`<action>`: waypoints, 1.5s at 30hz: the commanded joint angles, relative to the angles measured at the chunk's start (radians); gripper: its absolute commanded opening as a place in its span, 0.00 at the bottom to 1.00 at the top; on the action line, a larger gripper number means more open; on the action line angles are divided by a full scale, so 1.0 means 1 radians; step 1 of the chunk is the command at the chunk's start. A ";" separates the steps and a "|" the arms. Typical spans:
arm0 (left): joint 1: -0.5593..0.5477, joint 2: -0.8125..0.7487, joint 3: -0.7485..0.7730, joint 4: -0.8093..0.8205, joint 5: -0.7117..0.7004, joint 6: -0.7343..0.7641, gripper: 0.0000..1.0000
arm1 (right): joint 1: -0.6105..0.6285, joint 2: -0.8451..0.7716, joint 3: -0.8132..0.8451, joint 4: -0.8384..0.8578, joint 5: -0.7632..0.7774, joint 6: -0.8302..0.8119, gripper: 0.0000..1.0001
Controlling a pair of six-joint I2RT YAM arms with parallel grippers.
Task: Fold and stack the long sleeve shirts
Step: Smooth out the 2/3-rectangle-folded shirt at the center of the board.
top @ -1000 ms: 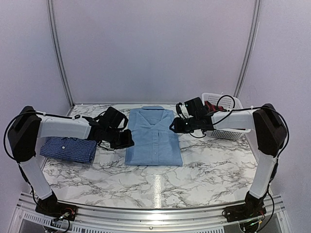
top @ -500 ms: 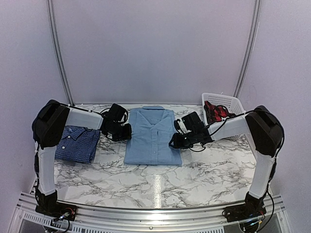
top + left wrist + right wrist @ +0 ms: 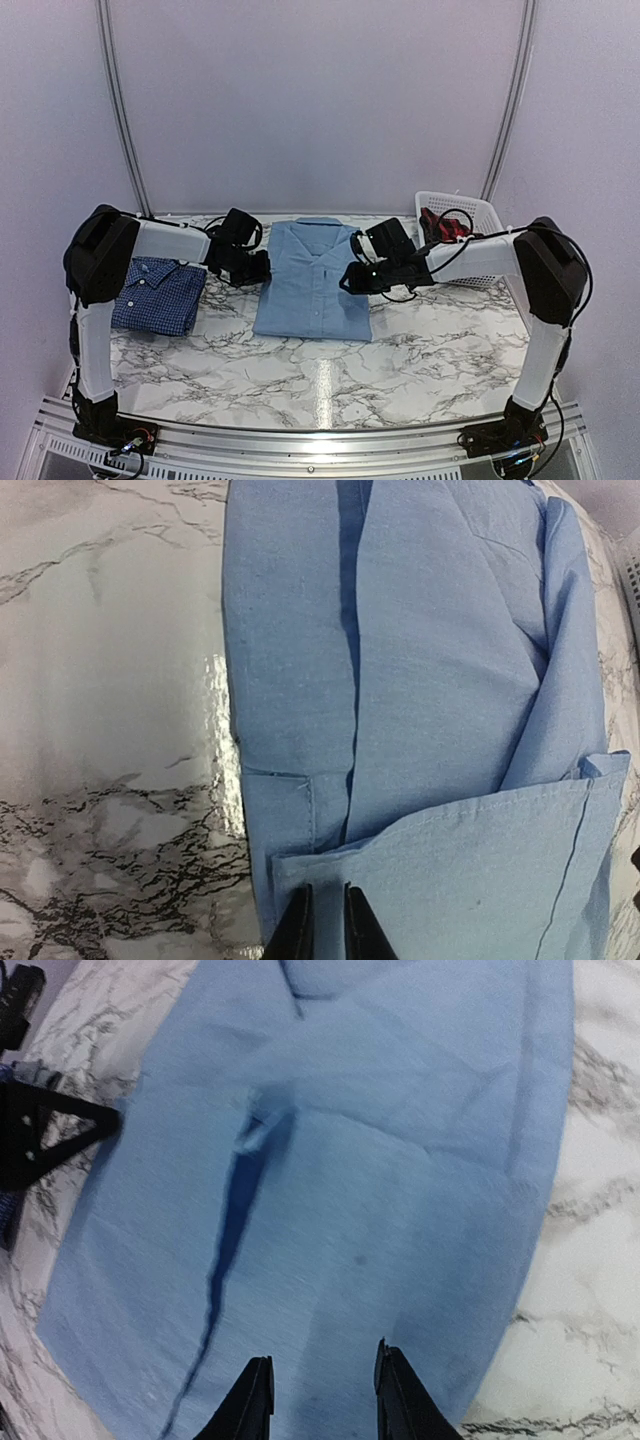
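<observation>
blue shirt (image 3: pixel 313 285) lies flat on the desk (image 3: pixel 430 350); left end effector (image 3: pixel 326 892), nearly closed at its 9 o'clock edge (grip unclear), and right end effector (image 3: pixel 323 1355), open at 3 o'clock, should pinch all layers evenly.

Shirt (image 3: pixel 312 285) at table (image 3: pixel 330 370) centre; second shirt (image 3: pixel 158 295) left of it; basket (image 3: pixel 470 215) right rear.

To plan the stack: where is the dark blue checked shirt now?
In the top view, the dark blue checked shirt lies near the left edge of the table, left of the light blue shirt.
</observation>
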 commanded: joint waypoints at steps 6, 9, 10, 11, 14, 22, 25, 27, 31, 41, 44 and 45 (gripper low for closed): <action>-0.009 -0.211 -0.110 -0.032 -0.016 0.031 0.16 | 0.039 0.216 0.312 0.063 -0.098 -0.016 0.21; -0.030 -0.262 -0.159 -0.032 -0.014 0.028 0.16 | 0.040 0.288 0.387 0.058 -0.138 0.000 0.23; -0.038 -0.278 -0.178 -0.032 -0.012 0.027 0.16 | 0.040 0.302 0.406 0.054 -0.145 0.001 0.26; -0.049 -0.293 -0.196 -0.032 -0.008 0.022 0.16 | 0.039 0.310 0.415 0.059 -0.148 0.005 0.29; -0.095 -0.325 -0.242 -0.029 0.002 0.013 0.16 | 0.038 0.326 0.422 0.069 -0.144 0.012 0.32; -0.214 -0.346 -0.396 0.054 0.041 -0.046 0.12 | 0.012 0.379 0.452 0.066 -0.144 0.022 0.35; -0.224 -0.349 -0.442 0.078 0.041 -0.070 0.11 | 0.019 0.368 0.471 0.025 -0.140 -0.001 0.35; -0.227 -0.352 -0.466 0.093 0.045 -0.079 0.11 | 0.035 0.335 0.462 0.008 -0.128 -0.018 0.36; -0.234 -0.351 -0.493 0.094 0.044 -0.089 0.10 | 0.078 0.230 0.373 -0.001 -0.119 -0.024 0.36; -0.245 -0.342 -0.532 0.133 0.049 -0.114 0.08 | 0.234 0.065 0.050 0.069 -0.153 0.036 0.29; -0.245 -0.339 -0.539 0.137 0.046 -0.116 0.07 | 0.232 0.069 -0.017 0.124 -0.142 0.078 0.27; -0.245 -0.340 -0.540 0.137 0.046 -0.116 0.07 | 0.230 0.069 -0.038 0.135 -0.139 0.089 0.26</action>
